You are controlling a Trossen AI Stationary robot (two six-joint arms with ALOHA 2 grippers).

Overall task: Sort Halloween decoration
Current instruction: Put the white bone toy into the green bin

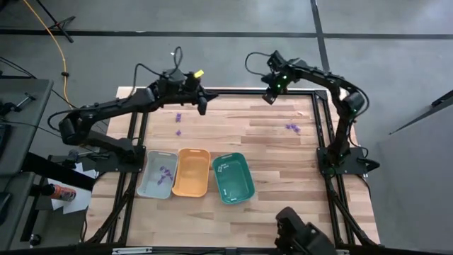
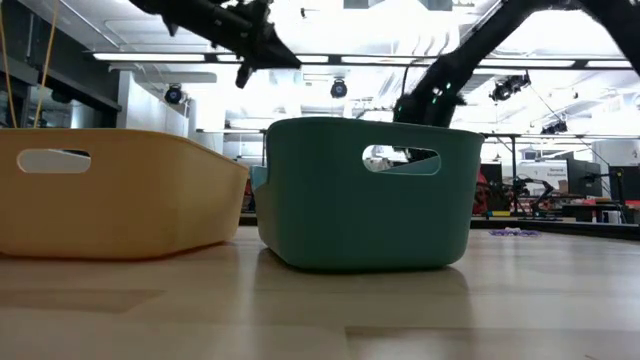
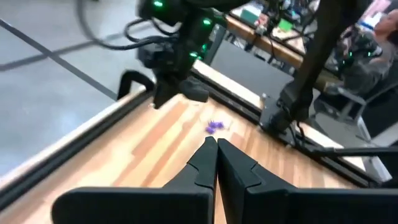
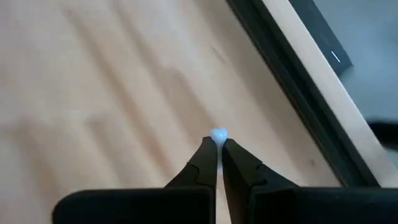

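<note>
My right gripper (image 4: 217,142) hangs above the table's far edge, right of centre (image 1: 270,96), shut on a tiny white piece (image 4: 218,134) of the Halloween decoration. My left gripper (image 3: 216,145) is shut with nothing showing between its fingers, and stays above the far edge left of centre (image 1: 202,105). Purple pieces lie on the wood below it (image 1: 179,115), a little nearer (image 1: 178,132) and at the right (image 1: 292,127). The grey tray (image 1: 151,185) holds purple pieces (image 1: 166,172). The teal tray (image 1: 244,190) holds white pieces (image 1: 224,168). My right gripper pinches the white piece (image 4: 218,134) between its two fingers, at their very tips. The fingers slant steeply down from above. The piece is lifted clear of the table and sticks out just past the fingertips.
The orange tray (image 1: 192,171) stands between the grey and teal trays about midway between the table's front and far edges. A black frame rail (image 1: 241,92) runs along the far edge beneath both grippers. My right arm's gripper shows close ahead in the left wrist view (image 3: 180,84).
</note>
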